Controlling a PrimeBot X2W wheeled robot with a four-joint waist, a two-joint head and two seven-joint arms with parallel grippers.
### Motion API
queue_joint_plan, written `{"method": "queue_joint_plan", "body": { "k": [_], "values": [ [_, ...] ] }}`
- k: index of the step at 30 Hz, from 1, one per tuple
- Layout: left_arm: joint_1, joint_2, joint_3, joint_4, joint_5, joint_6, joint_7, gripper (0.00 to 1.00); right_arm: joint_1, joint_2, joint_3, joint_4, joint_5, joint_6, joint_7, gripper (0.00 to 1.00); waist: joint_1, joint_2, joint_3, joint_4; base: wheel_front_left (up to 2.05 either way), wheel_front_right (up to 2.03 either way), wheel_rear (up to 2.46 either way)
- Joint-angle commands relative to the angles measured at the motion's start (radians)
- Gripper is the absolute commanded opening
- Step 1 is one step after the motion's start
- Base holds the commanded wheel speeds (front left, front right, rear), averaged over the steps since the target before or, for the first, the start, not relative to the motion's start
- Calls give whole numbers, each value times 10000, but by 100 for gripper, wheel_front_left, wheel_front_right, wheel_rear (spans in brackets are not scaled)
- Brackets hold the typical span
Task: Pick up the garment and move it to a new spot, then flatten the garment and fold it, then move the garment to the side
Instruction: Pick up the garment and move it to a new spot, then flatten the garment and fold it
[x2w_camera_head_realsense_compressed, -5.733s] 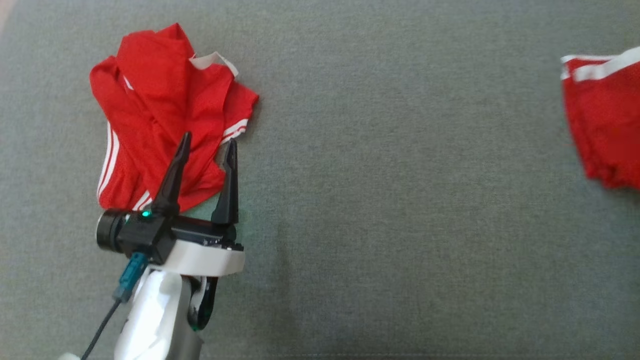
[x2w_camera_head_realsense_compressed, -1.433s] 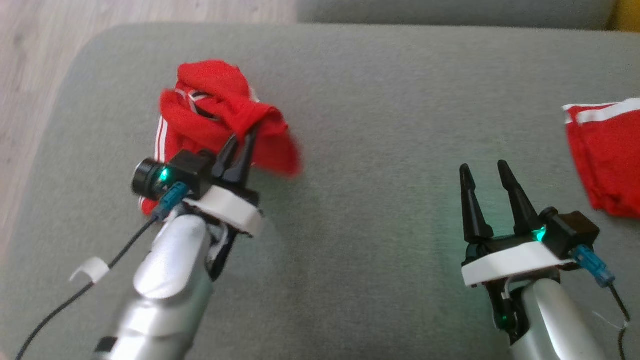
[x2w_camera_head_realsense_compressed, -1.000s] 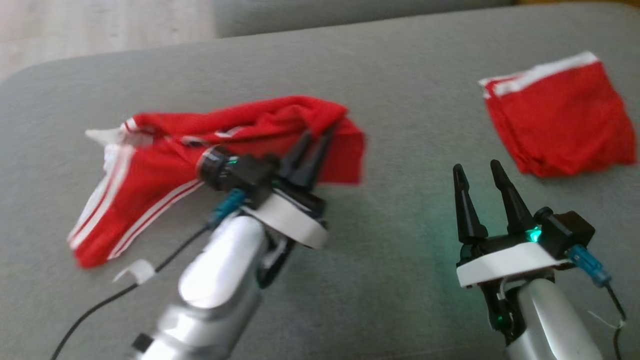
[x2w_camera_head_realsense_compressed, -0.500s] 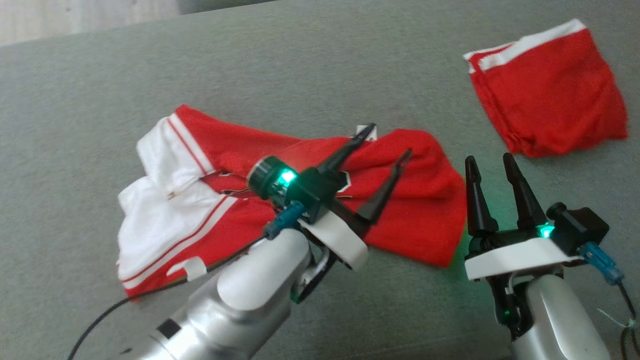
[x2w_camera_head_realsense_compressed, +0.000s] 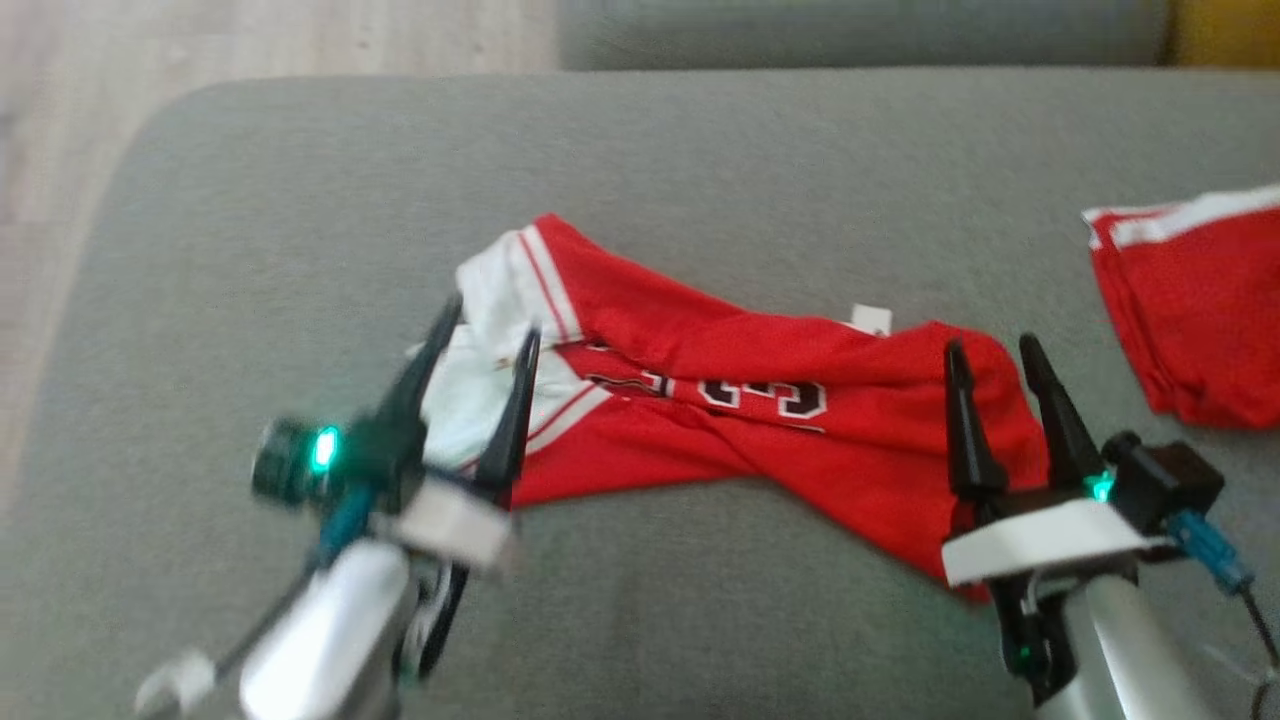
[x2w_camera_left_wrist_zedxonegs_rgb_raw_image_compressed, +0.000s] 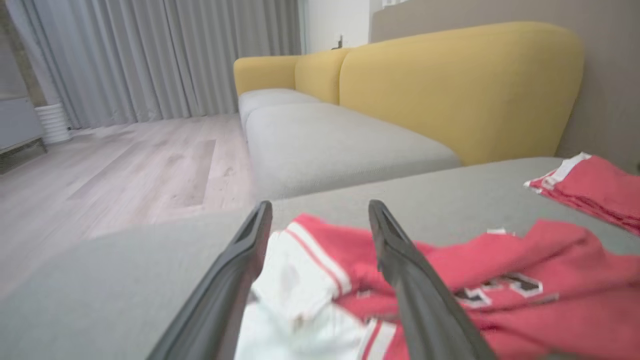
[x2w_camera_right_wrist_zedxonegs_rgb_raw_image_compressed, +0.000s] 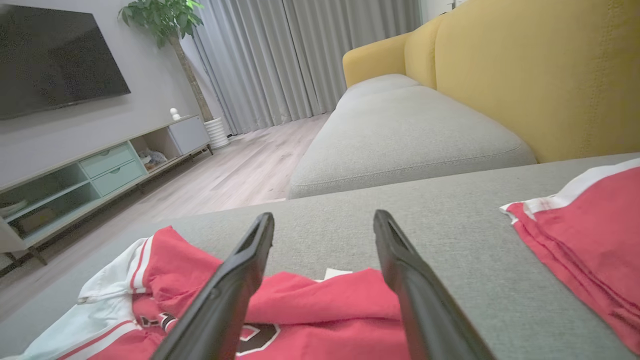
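**A:** Where do we find the garment?

**B:** We see the garment (x2w_camera_head_realsense_compressed: 720, 400) lying crumpled on the cushion (x2w_camera_head_realsense_compressed: 700, 150), stretched between our two grippers. Its white end sits under and just ahead of the left gripper (x2w_camera_head_realsense_compressed: 494, 317). Its red end lies beneath the right gripper (x2w_camera_head_realsense_compressed: 991, 343).

**A:** And how do our grippers stand?

**B:** Both have their fingers spread, and we see nothing pinched in either. In the left wrist view, white cloth with red stripes lies in the gap between the fingers. We cannot tell whether the tips touch it. In the right wrist view, red cloth and a small tag (x2w_camera_right_wrist_zedxonegs_rgb_raw_image_compressed: 336, 273) lie between the fingers and just beyond them.

**A:** What else is around us?

**B:** Black-and-white lettering (x2w_camera_head_realsense_compressed: 730, 388) shows on the garment, midway between the grippers. A folded red piece (x2w_camera_head_realsense_compressed: 1190, 310) with a white band lies on the same cushion, to the right of the right gripper and apart from the garment. Ahead of both grippers we see a far cushion (x2w_camera_left_wrist_zedxonegs_rgb_raw_image_compressed: 330, 145) and a yellow backrest (x2w_camera_left_wrist_zedxonegs_rgb_raw_image_compressed: 450, 85). Wooden floor (x2w_camera_head_realsense_compressed: 60, 150) lies out beyond the left gripper.
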Motion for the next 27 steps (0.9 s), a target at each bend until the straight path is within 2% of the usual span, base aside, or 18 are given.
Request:
{"method": "queue_joint_plan", "body": {
  "k": [1, 4, 12, 18, 27],
  "values": [
    [235, 281, 517, -516, 158, 135, -93, 100, 54, -24, 254, -247, -33, -9, -107, 100, 1, 0, -405, 501, 0, 0, 0],
    [1328, 323, 953, -955, 257, 223, -94, 100, 225, -24, 341, -204, 20, -9, -107, 100, 1, 0, -483, 638, 0, 0, 0],
    [2358, -100, 1660, -1355, 665, 84, -94, 100, 302, -24, 455, -191, 13, -9, -107, 100, 1, 0, -365, 549, 0, 0, 0],
    [2020, -322, 1855, -1119, 1152, -323, -94, 100, 153, -24, 514, -203, -27, -9, -107, 100, 1, 0, -144, 223, 0, 0, 0],
    [554, -437, 1892, 801, 1306, -392, 386, 100, -27, -24, 482, -306, -58, -9, -107, 100, 1, 0, 575, -360, 0, 0, 0]
  ]
}}
